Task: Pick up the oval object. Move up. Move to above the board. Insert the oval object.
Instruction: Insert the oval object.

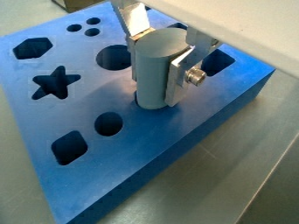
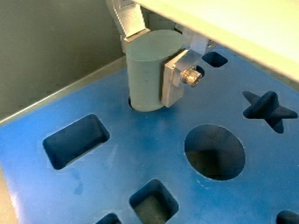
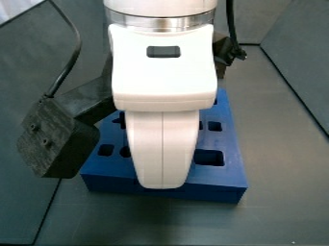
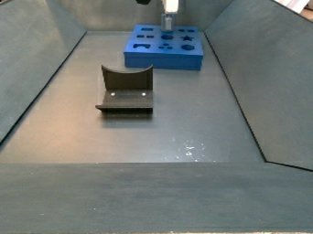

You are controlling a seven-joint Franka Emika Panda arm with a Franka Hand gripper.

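Observation:
My gripper (image 1: 160, 54) is shut on the oval object (image 1: 156, 79), a pale blue-grey peg held upright between the silver fingers (image 1: 179, 74). The peg's lower end stands in a hole of the bright blue board (image 1: 176, 131), near the board's edge. Both wrist views show this; the peg (image 2: 149, 79), gripper (image 2: 155, 54) and board (image 2: 105, 179) are close up. In a side view the gripper (image 4: 170, 9) hangs over the board (image 4: 166, 46) at the far end. In the other side view the arm's white body (image 3: 161, 96) hides fingers and peg above the board (image 3: 232, 184).
The board has star (image 1: 54, 83), round (image 1: 112, 58), hexagon (image 1: 31, 47) and square (image 1: 68, 149) holes around the peg. The dark fixture (image 4: 124, 90) stands on the floor nearer than the board. Grey sloping walls (image 4: 49, 73) enclose the floor. A black camera box (image 3: 52, 139) is mounted on the arm beside the gripper.

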